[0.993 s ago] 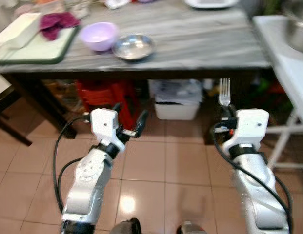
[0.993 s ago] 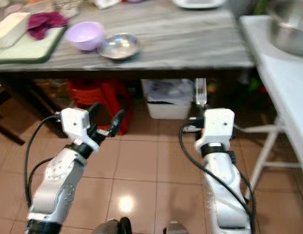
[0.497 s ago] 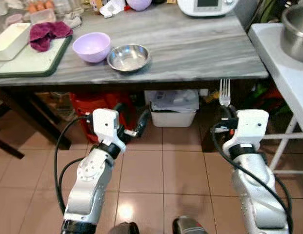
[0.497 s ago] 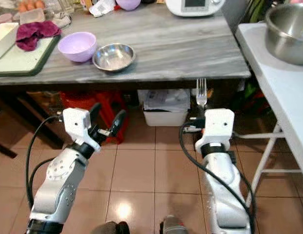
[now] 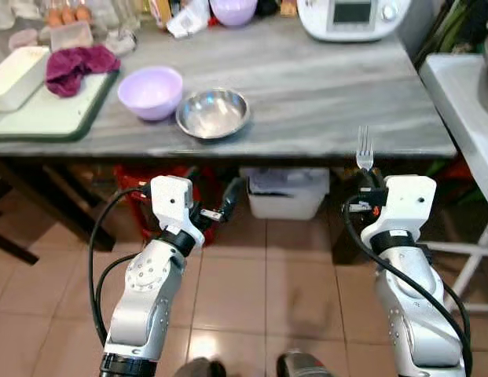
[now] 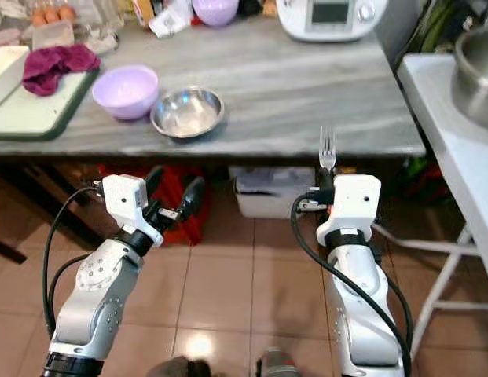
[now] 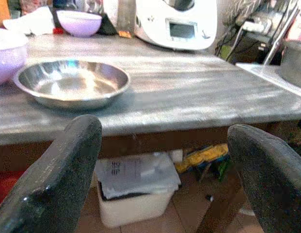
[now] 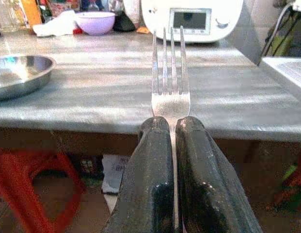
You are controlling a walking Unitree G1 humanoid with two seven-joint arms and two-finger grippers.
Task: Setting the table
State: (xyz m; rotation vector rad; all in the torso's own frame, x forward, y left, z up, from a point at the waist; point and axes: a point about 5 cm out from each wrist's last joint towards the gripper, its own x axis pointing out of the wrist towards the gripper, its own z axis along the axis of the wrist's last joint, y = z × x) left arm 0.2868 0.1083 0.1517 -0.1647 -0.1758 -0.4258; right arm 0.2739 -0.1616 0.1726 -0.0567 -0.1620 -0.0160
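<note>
Starting at the left, the pale purple bowl (image 5: pixel 151 91) and the shallow round steel dish (image 5: pixel 213 113) sit close together on the grey wood-grain counter (image 5: pixel 322 94). In front of its edge the left gripper (image 5: pixel 214 204) waits with jaws wide. The right gripper (image 8: pixel 171 145) pinches a silver fork (image 8: pixel 169 82) upright, tines higher than the counter's front; lowering too early could knock them against that edge and twist the fork loose.
</note>
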